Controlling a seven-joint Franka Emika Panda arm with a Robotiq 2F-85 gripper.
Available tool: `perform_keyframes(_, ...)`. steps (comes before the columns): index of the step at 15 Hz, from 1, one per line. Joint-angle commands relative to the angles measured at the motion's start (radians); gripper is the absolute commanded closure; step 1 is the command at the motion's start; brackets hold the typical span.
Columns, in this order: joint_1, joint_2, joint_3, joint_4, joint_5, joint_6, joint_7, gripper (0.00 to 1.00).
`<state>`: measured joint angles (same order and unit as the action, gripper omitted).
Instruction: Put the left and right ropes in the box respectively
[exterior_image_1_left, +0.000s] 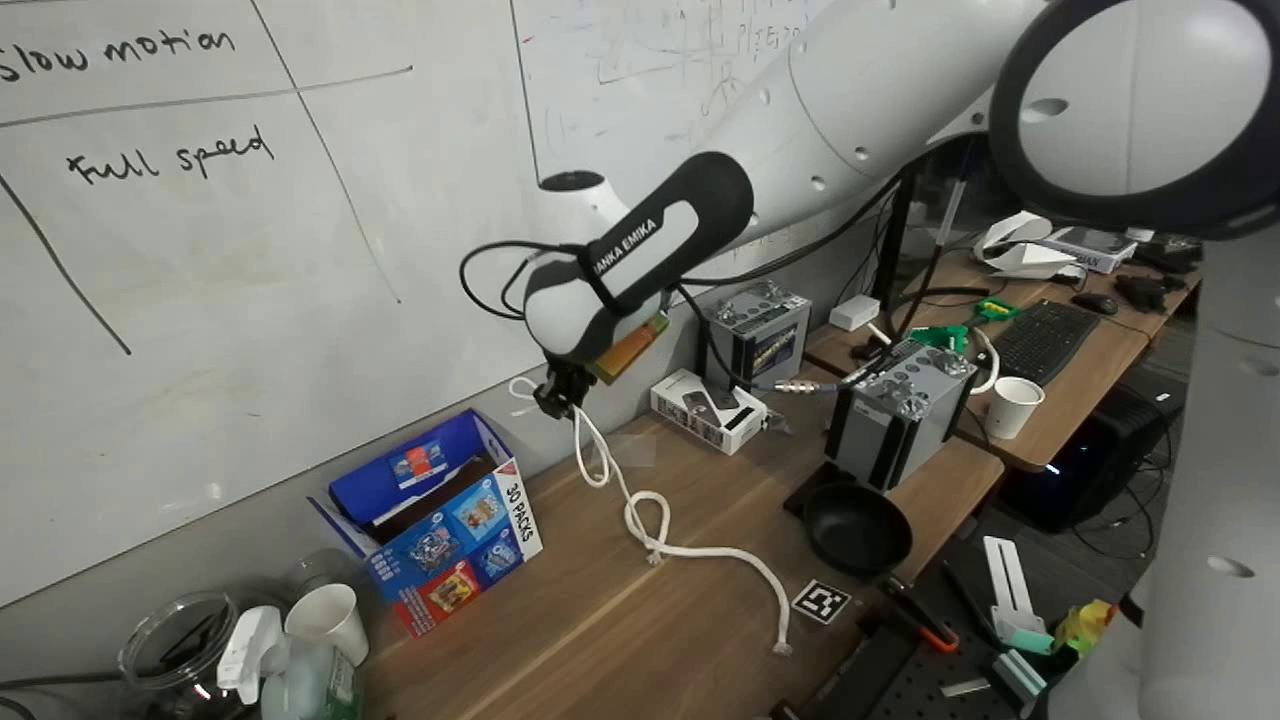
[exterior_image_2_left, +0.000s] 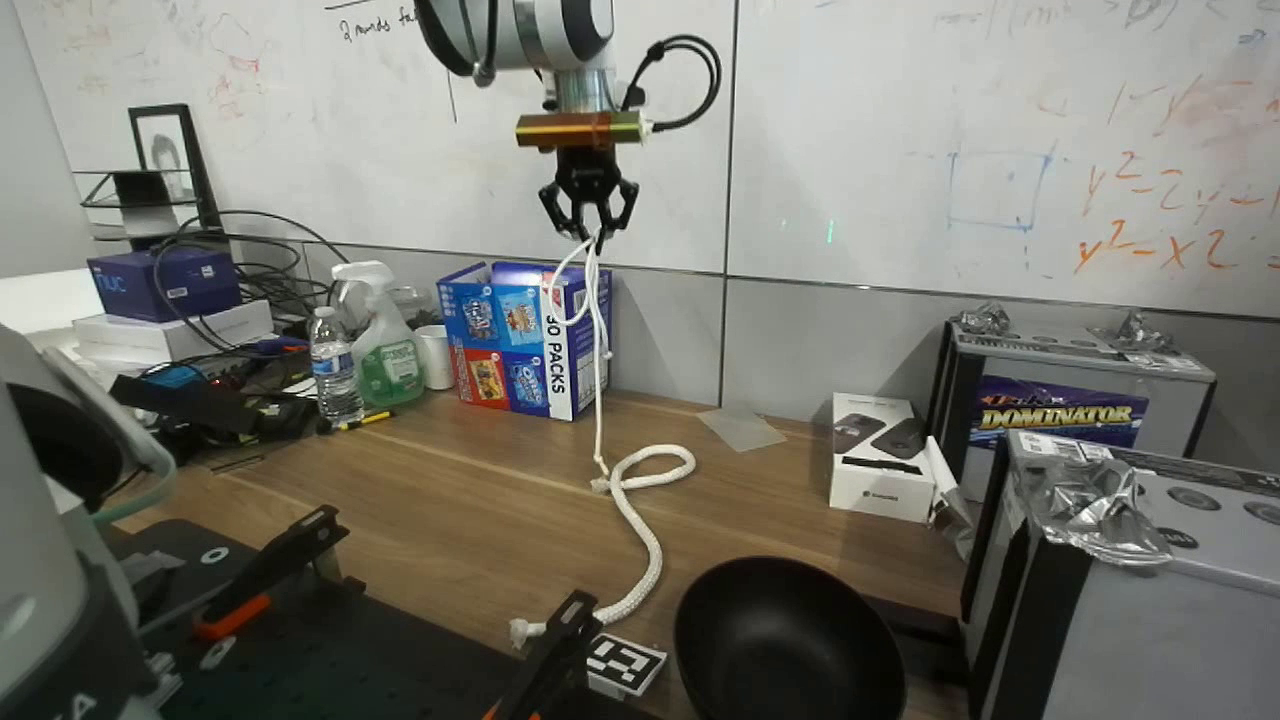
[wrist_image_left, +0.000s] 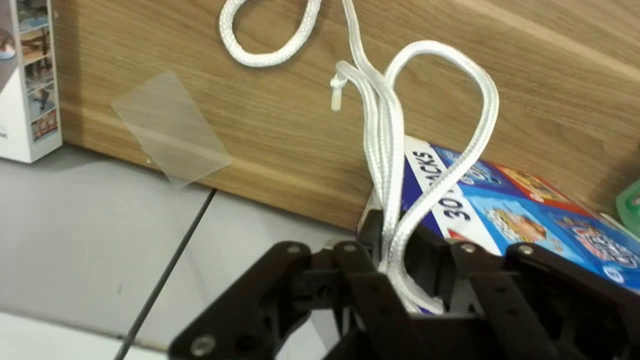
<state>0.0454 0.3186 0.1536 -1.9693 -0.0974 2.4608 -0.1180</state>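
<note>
The blue box (exterior_image_1_left: 478, 540) stands open-topped on the table against the wall, its printed front also showing in an exterior view (exterior_image_2_left: 508, 335) and in the wrist view (wrist_image_left: 525, 215). My gripper (exterior_image_2_left: 594, 238) is above and beside the box's "30 PACKS" end. It is shut on a white rope (exterior_image_2_left: 599, 400), which hangs limp in loops and strands below the fingers (wrist_image_left: 387, 250). The held rope's lower end hangs near the table; I cannot tell if it touches. A thicker white rope (exterior_image_1_left: 720, 552) lies curled on the table, with one loop in the wrist view (wrist_image_left: 262, 61).
A spray bottle (exterior_image_2_left: 388, 350), a water bottle (exterior_image_2_left: 334, 370) and a paper cup (exterior_image_1_left: 328, 620) stand beside the box. A white phone box (exterior_image_2_left: 880, 460), grey metal appliances (exterior_image_1_left: 893, 415), a black pan (exterior_image_1_left: 858, 528) and a printed marker (exterior_image_1_left: 821, 601) are on the opposite side.
</note>
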Motion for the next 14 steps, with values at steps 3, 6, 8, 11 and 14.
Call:
perform_keyframes(3,0.12,-0.068,-0.025,0.25,-0.075,-0.228,0.187,0.86)
perform_keyframes(6,0.185,-0.048,-0.017,0.386,-0.143,-0.261,0.32,0.87)
perform_keyframes(8,0.216,-0.03,-0.014,0.473,-0.169,-0.296,0.373,0.86)
perform_keyframes(11,0.248,0.011,-0.019,0.552,-0.19,-0.295,0.426,0.87)
perform_keyframes(14,0.251,0.039,-0.03,0.578,-0.187,-0.233,0.452,0.87)
